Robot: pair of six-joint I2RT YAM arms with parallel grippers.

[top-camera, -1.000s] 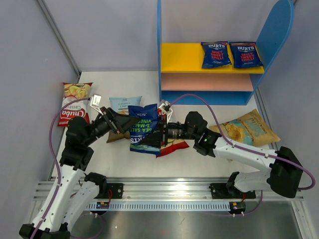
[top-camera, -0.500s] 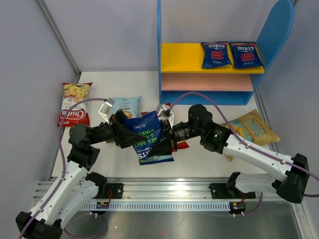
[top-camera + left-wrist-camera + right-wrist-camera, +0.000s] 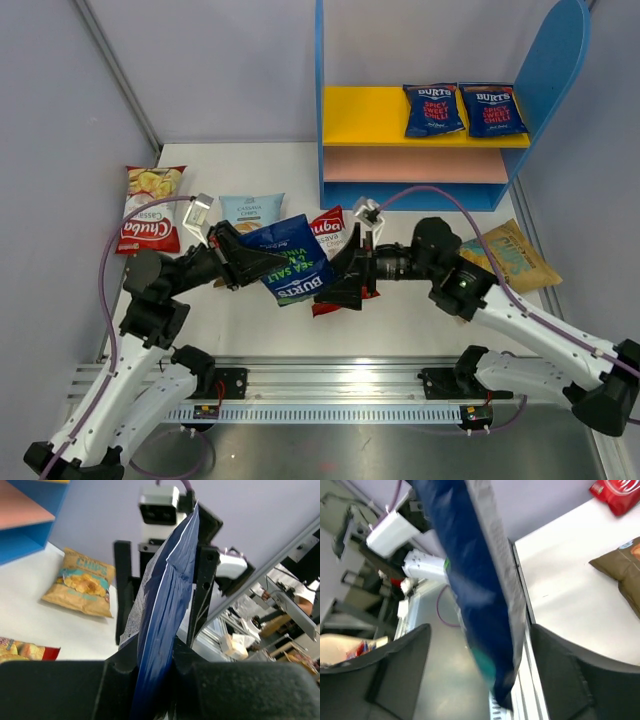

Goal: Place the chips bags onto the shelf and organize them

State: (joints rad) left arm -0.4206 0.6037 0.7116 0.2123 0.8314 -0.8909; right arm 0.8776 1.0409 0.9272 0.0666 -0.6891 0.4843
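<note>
Top view is bright and even for me, with soft light from overhead and everything crisp edge to edge. I see only faint, short shadows under the arms on the white table (image 3: 250,320), and a mild sheen on the two bags (image 3: 434,110) on the shelf (image 3: 365,115). On the left wrist, the dark blue bag (image 3: 160,630) sits right at the lens, fairly sharp, with a pale streak of glare along its crease. My left fingers (image 3: 60,690) are a murky black blur along the bottom. The tan bag (image 3: 82,587) behind reads clean. On the right wrist that blue bag is smeared with blur, the right fingers (image 3: 395,670) are soft and dark, and the table is nearly washed out.
</note>
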